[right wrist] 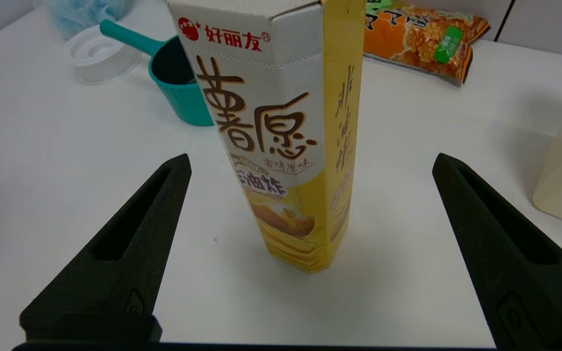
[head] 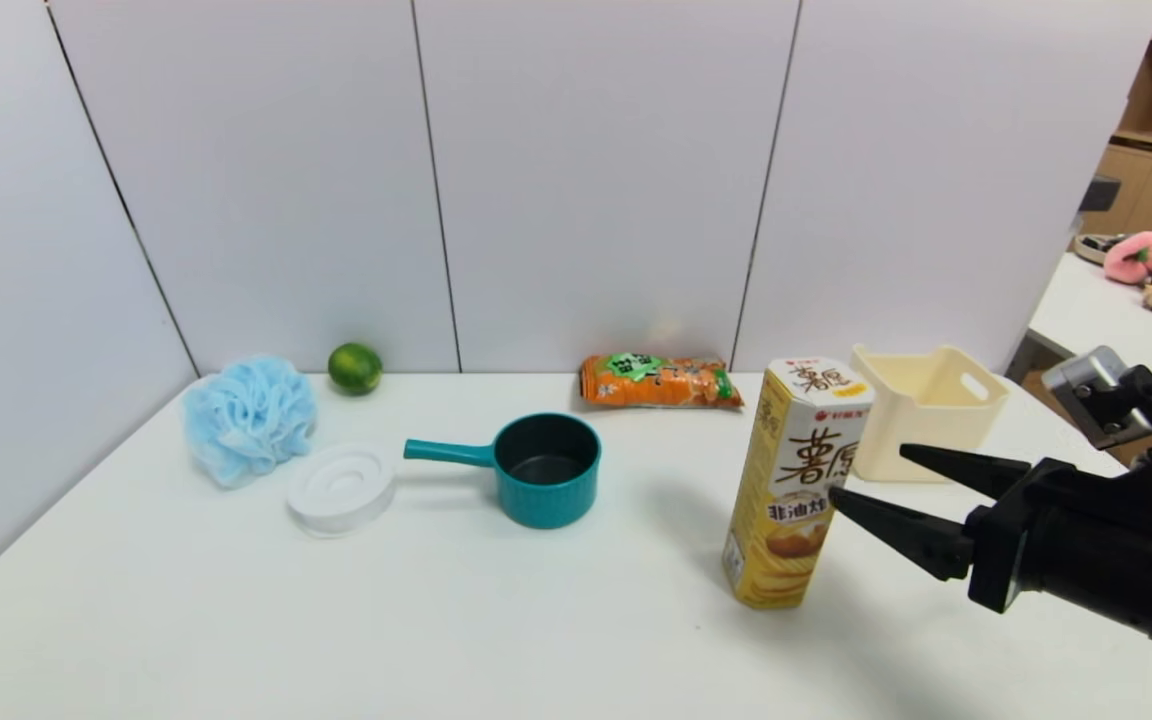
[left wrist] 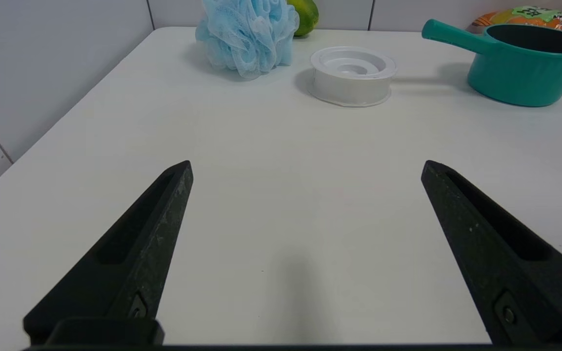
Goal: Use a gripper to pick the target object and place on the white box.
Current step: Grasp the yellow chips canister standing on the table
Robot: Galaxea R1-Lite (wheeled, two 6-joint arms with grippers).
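Observation:
The tall hexagonal yellow-and-white snack carton (head: pixel 798 480) stands upright on the table, right of centre; the right wrist view shows this carton (right wrist: pixel 281 141) just ahead of the fingertips. My right gripper (head: pixel 866 472) is open, level with the carton's middle and pointing at it from the right, apart from it. Its two black fingers (right wrist: pixel 130 239) spread wider than the carton. The cream-white box (head: pixel 926 408) sits upright behind and to the right of the carton. My left gripper (left wrist: pixel 306 165) is open over bare table, out of the head view.
A teal saucepan (head: pixel 536 468), a round white lidded container (head: pixel 342 488), a blue bath pouf (head: pixel 250 416) and a green lime (head: pixel 354 367) lie on the left half. An orange snack bag (head: pixel 660 381) lies against the back wall. The table's right edge runs near the box.

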